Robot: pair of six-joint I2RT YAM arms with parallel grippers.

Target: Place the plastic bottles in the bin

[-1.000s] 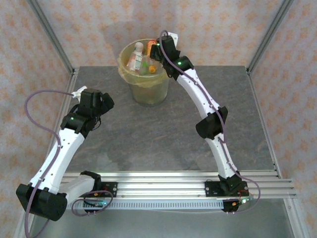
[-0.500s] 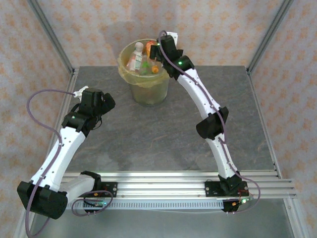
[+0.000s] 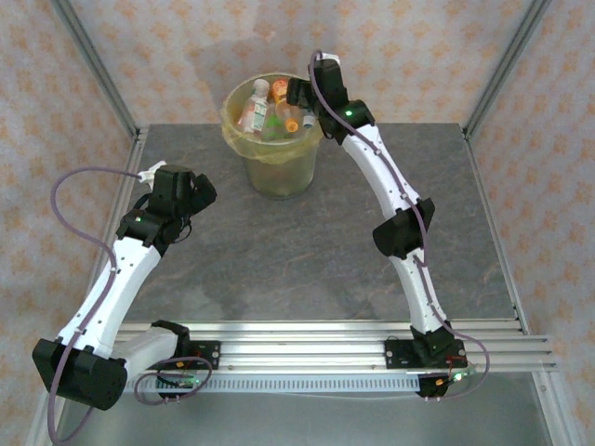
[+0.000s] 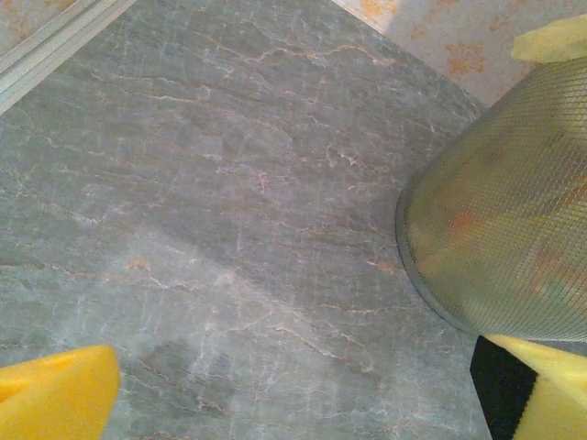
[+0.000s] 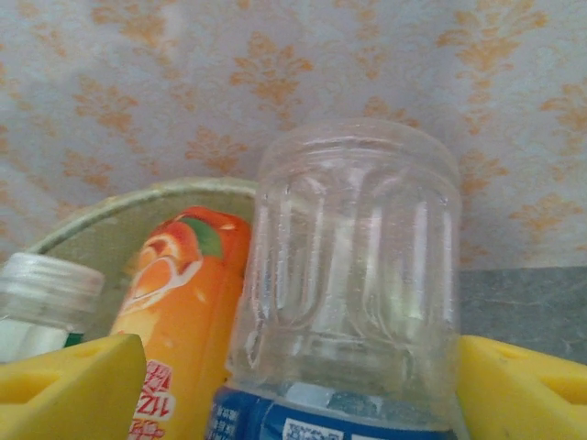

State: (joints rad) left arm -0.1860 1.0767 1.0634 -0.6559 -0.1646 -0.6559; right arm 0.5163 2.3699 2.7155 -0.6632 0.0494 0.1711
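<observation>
Since small clear plastic bottles (image 3: 257,110) crowd the round pale yellow-green bin (image 3: 276,177) and the grey desk (image 3: 307,251) looks bare, only the blue-labelled bottle (image 5: 353,275) that my right claw (image 3: 296,94) straddles above it, gripped or not I cannot tell, seems left, my left claw (image 4: 298,390) gaping.

A round yellow-green bin (image 3: 279,163) stands at the far side of the grey bench (image 3: 307,251). Bottles (image 3: 256,110) stick up out of it, packed close. The right arm reaches over the bin, with its pincer (image 3: 296,95) just above the bottles. The left pincer (image 3: 197,192) hangs over the bench, well apart from the bin.
</observation>
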